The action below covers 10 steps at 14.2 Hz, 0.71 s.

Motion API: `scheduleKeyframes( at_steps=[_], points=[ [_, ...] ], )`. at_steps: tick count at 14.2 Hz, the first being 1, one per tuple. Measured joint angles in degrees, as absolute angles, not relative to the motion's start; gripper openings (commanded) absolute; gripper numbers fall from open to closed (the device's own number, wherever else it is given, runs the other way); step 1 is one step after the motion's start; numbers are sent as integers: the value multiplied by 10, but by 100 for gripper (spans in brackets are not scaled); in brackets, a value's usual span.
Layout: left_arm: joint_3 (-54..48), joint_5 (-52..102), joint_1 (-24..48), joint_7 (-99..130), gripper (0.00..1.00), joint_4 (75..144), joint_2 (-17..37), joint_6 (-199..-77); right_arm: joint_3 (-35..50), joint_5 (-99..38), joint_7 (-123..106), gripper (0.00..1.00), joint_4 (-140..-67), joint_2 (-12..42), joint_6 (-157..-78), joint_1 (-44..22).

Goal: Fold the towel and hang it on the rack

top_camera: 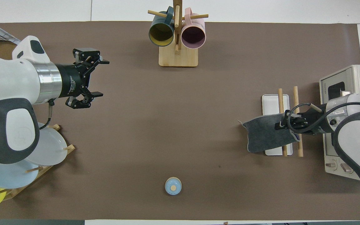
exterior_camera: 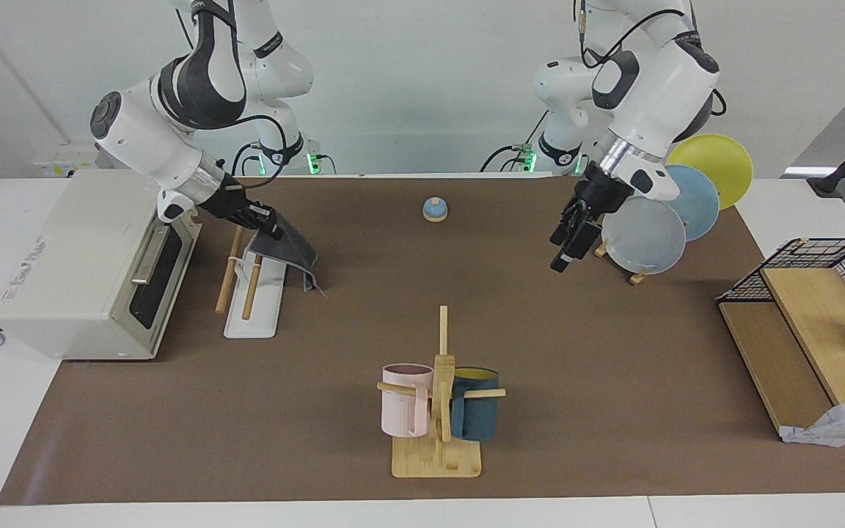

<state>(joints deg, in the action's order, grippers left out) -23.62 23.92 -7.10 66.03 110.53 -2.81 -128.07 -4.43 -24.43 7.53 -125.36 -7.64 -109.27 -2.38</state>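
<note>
Grey/purple cloth – towel [exterior_camera: 292, 247]: dark grey face showing, pinched at one edge, draped over the robot-side end of the rack, free corner hanging toward table centre; left of centre in facing view, right edge of overhead view [top_camera: 266, 134].
Right gripper [exterior_camera: 267, 221]: fingertips together, clamped on towel edge, over the rack's robot-side end; upper left of facing view, right side of overhead [top_camera: 281, 124].
Rack [exterior_camera: 251, 279]: two pale wooden rods on white flat base, just beside the oven front; rods partly covered by towel.
Left gripper [exterior_camera: 569, 246]: fingers apart, nothing held, up in the air just beside the plate stand; upper right of facing view, upper left of overhead [top_camera: 100, 78].
Oven [exterior_camera: 92, 264]: cream toaster oven, far left of facing view, door closed.
Plate stand [exterior_camera: 675, 202]: grey, blue, yellow plates upright, upper right of facing view.
Small blue knob-lid thing [exterior_camera: 435, 210]: top centre of facing view, near robots, well apart from both grippers.
Mug tree [exterior_camera: 440, 411]: wooden, pink and teal mugs hung, lower centre of facing view.
Wire basket and wood box [exterior_camera: 811, 323]: right edge of facing view.
</note>
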Motion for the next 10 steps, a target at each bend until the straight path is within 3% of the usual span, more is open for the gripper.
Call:
scheduleKeyframes(
  at_steps=[7, 10],
  points=[
    [-235, 120, -139, 338, 100, 1077, -31, -1168, -43, -70, -37, 0, -1250, -76, -1138, -21],
    [-208, 41, -124, 215, 100, 1049, -28, -1123, -44, -21, -85, 0, -1242, -73, -1151, -8]
  ],
)
